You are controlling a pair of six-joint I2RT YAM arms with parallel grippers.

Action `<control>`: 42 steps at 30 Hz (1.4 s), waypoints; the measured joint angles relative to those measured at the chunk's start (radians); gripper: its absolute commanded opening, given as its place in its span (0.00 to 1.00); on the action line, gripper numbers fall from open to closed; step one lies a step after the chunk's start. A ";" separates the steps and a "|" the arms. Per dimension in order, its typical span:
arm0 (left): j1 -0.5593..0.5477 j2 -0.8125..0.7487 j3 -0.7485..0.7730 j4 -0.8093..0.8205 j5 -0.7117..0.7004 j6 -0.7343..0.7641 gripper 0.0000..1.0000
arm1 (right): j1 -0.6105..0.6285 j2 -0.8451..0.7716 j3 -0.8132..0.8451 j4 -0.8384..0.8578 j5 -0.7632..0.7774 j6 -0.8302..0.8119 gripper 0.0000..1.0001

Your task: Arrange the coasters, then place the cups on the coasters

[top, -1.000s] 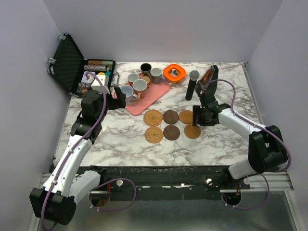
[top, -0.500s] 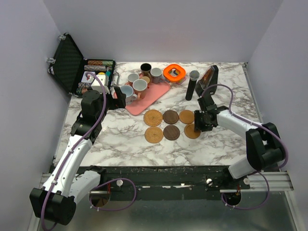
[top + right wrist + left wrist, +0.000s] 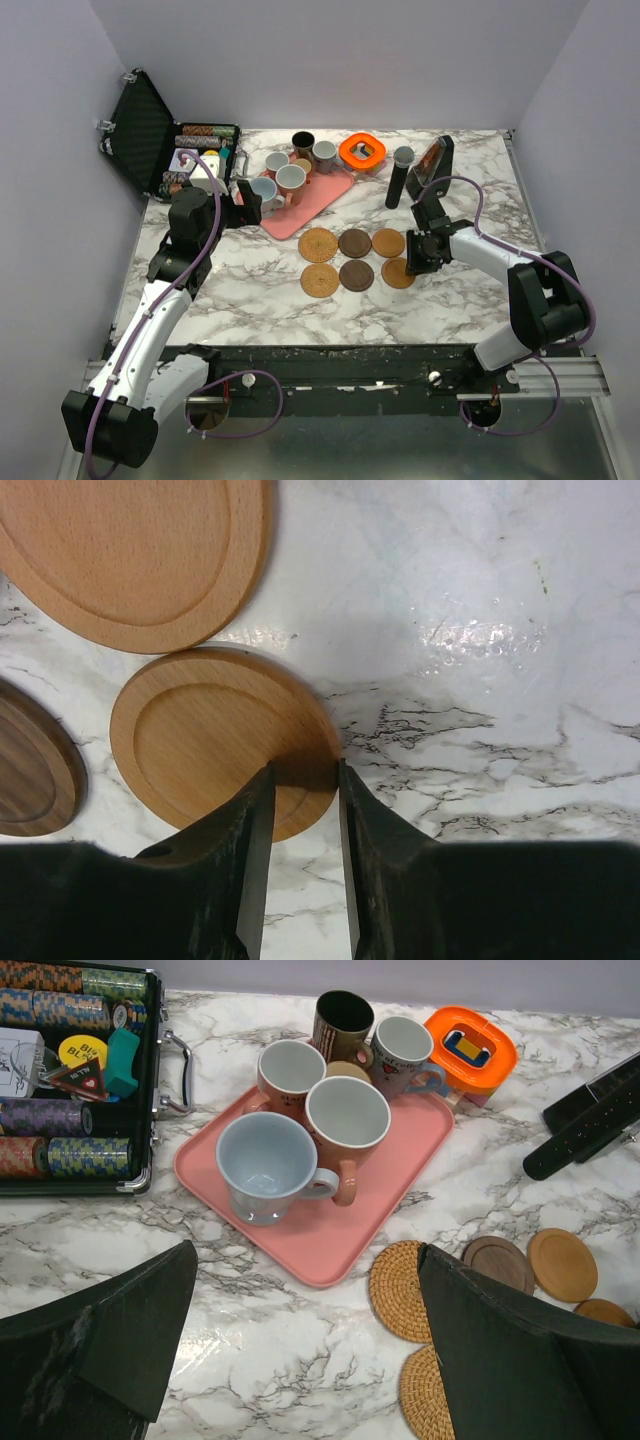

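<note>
Six coasters lie in two rows of three on the marble: two woven (image 3: 318, 243), two dark (image 3: 355, 243) and two light wood. My right gripper (image 3: 305, 770) points down at the front right light coaster (image 3: 215, 735). Its jaws are narrowed but open and straddle that coaster's right rim; the coaster lies flat. The cups stand bunched on a pink tray (image 3: 330, 1230): a pale blue cup (image 3: 265, 1165), two pinkish ones (image 3: 347, 1120), a black one (image 3: 342, 1025), a grey one (image 3: 400, 1050). My left gripper (image 3: 307, 1260) hovers wide open over the tray's near corner, holding nothing.
An open black case (image 3: 160, 140) of poker chips stands at the back left. An orange ring (image 3: 362, 150), a tall black cylinder (image 3: 400, 178) and a leaning black object (image 3: 432, 160) stand behind the coasters. White walls close in the table.
My right gripper has come down beside the front right coaster and narrowed its jaws over the rim. The coaster has shifted slightly left. The left arm has not moved.
</note>
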State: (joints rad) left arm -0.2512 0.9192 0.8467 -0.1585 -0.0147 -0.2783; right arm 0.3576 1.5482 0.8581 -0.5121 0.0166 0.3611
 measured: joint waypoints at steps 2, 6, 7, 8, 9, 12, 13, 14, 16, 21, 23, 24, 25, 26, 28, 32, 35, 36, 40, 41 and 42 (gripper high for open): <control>0.000 0.000 0.000 0.000 0.000 0.000 0.99 | -0.002 0.000 0.000 0.003 -0.005 -0.003 0.36; 0.000 0.000 0.000 0.000 0.000 0.000 0.99 | -0.002 0.000 -0.003 0.011 -0.018 -0.002 0.36; 0.000 0.000 0.000 0.000 0.000 0.000 0.99 | -0.002 0.000 -0.005 0.016 -0.023 -0.002 0.35; 0.000 0.000 0.000 0.000 0.000 0.000 0.99 | -0.002 0.000 -0.006 0.019 -0.027 0.001 0.35; 0.000 0.000 0.000 0.000 0.000 0.000 0.99 | -0.002 -0.001 -0.007 0.022 -0.032 0.005 0.35; 0.000 0.000 0.000 0.000 0.000 0.000 0.99 | -0.002 -0.001 -0.009 0.029 -0.045 0.014 0.35; 0.000 0.000 0.000 0.000 0.000 0.000 0.99 | -0.002 -0.001 -0.010 0.031 -0.048 0.017 0.35; 0.000 0.000 0.000 0.000 0.000 0.000 0.99 | -0.001 0.000 -0.010 0.033 -0.051 0.021 0.35; 0.000 0.000 0.000 0.000 0.000 0.000 0.99 | 0.001 0.000 -0.010 0.035 -0.054 0.027 0.34; 0.000 0.000 0.000 0.000 0.000 0.000 0.99 | 0.006 0.000 -0.013 0.041 -0.060 0.037 0.34; 0.000 0.000 0.000 0.000 0.000 0.000 0.99 | 0.009 0.000 -0.013 0.042 -0.060 0.040 0.34; 0.000 0.000 0.000 0.000 0.000 0.000 0.99 | 0.010 0.000 -0.013 0.043 -0.060 0.042 0.34; 0.000 0.000 0.000 0.000 0.000 0.000 0.99 | 0.010 0.000 -0.013 0.043 -0.061 0.043 0.34; 0.000 0.000 0.000 0.000 0.000 0.000 0.99 | 0.010 0.001 -0.013 0.044 -0.063 0.044 0.34; 0.000 0.000 0.000 0.000 0.000 0.000 0.99 | 0.010 0.002 -0.013 0.045 -0.064 0.049 0.34; 0.000 0.000 0.000 0.000 0.000 0.000 0.99 | 0.010 0.002 -0.013 0.045 -0.064 0.051 0.34; 0.000 0.000 0.000 0.000 0.000 0.000 0.99 | 0.010 0.002 -0.013 0.045 -0.064 0.052 0.35; 0.000 0.000 0.000 0.000 0.000 0.000 0.99 | 0.010 0.002 -0.013 0.045 -0.064 0.053 0.35; 0.000 0.000 0.000 0.000 0.000 0.000 0.99 | 0.010 0.003 -0.014 0.046 -0.064 0.059 0.41; 0.000 0.000 0.000 0.000 0.000 0.000 0.99 | 0.011 0.003 -0.014 0.046 -0.064 0.060 0.43; 0.000 0.000 0.000 0.000 0.000 0.000 0.99 | 0.013 0.003 -0.014 0.047 -0.064 0.061 0.44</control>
State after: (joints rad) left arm -0.2512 0.9192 0.8463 -0.1585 -0.0147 -0.2783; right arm 0.3706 1.5509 0.8440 -0.4652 -0.0479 0.4225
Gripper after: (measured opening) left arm 0.990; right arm 0.401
